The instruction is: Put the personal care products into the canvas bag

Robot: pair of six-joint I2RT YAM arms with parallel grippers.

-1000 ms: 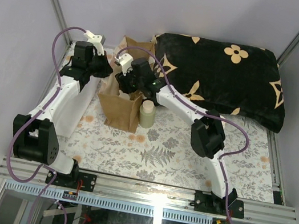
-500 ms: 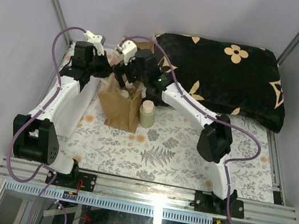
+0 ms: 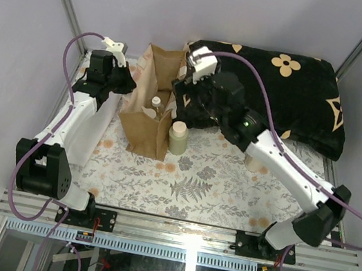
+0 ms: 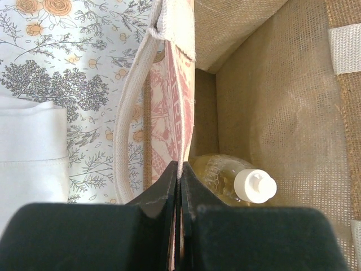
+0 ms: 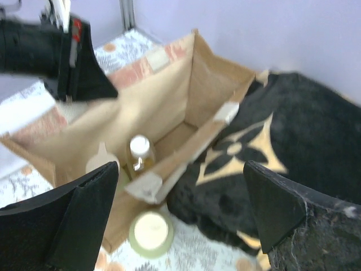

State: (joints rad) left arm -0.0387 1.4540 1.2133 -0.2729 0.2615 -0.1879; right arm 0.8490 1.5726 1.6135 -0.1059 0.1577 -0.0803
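Taking in the floral tablecloth (image 3: 214, 183) first, spreading under everything. Moving to the black cushion (image 3: 273, 89) with beige flower marks, lying along the far right and sitting snug against the bag's right side.

Turning to the canvas bag (image 3: 144, 136), standing upright toward the far left with its mouth gaping open, between the cushion on the right and a white folded cloth (image 3: 88, 126) on the left.

Catching the left gripper (image 4: 179, 169) now, clamping tight on the bag's left wall right at the rim, with the pale handle strap (image 4: 127, 113) looping down just outside.

Swinging over to the right gripper (image 5: 181, 169), hanging above the bag's mouth and the cushion's edge, spreading its fingers (image 5: 84, 220) wide apart and gripping nothing.

Peering inside the bag and spotting the amber bottle (image 5: 140, 152), clear with a white cap, sitting at the bottom close to the pinched left wall. Spotting a second pale-capped bottle (image 5: 101, 161) right beside it on the near side, colour hard to tell.

Finding the greenish bottle (image 3: 178, 137) outside, standing upright on the tablecloth just beside the bag's near right corner.

Noticing a small beige thing (image 3: 253, 164) farther right, half hiding under the right arm (image 3: 287, 172), too covered to name.
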